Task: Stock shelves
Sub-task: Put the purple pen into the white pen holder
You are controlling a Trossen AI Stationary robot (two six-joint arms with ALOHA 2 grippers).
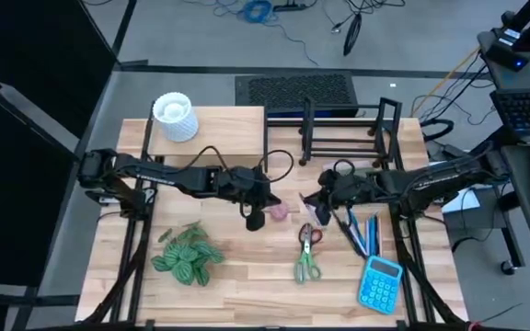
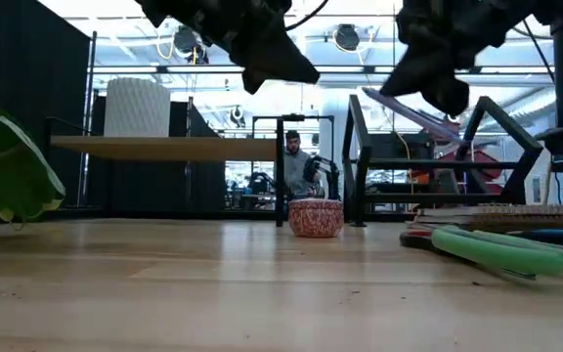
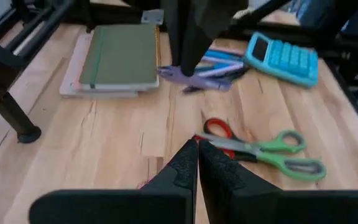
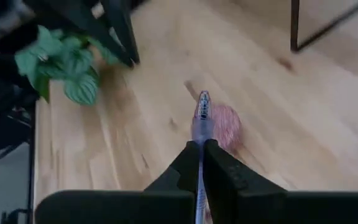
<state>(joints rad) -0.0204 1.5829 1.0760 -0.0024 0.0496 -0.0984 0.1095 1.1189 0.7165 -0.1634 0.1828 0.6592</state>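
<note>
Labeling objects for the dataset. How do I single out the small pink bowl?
Start at the pale-wood riser shelf at the table's back left, then come forward to the open tabletop between the two grippers. The small pink bowl sits there alone, beside the left gripper. It is round, low and pink-speckled, unlike the flat scissors and pens nearby.

A pale wooden plank worktop (image 1: 247, 276) carries the loose items. A leafy green artificial plant (image 1: 188, 255) lies at about 8 o'clock. A small pink patterned bowl (image 1: 279, 211) sits near the centre. Green-and-red handled scissors (image 1: 307, 254) lie at about 5 o'clock, with a bright blue calculator (image 1: 380, 282) farther out at 4 o'clock and blue pens (image 1: 364, 234) at 3 o'clock. A white ribbed pot (image 1: 175, 117) stands at 11 o'clock. A green-covered notebook (image 3: 120, 55) lies flat beside the pens.
</note>
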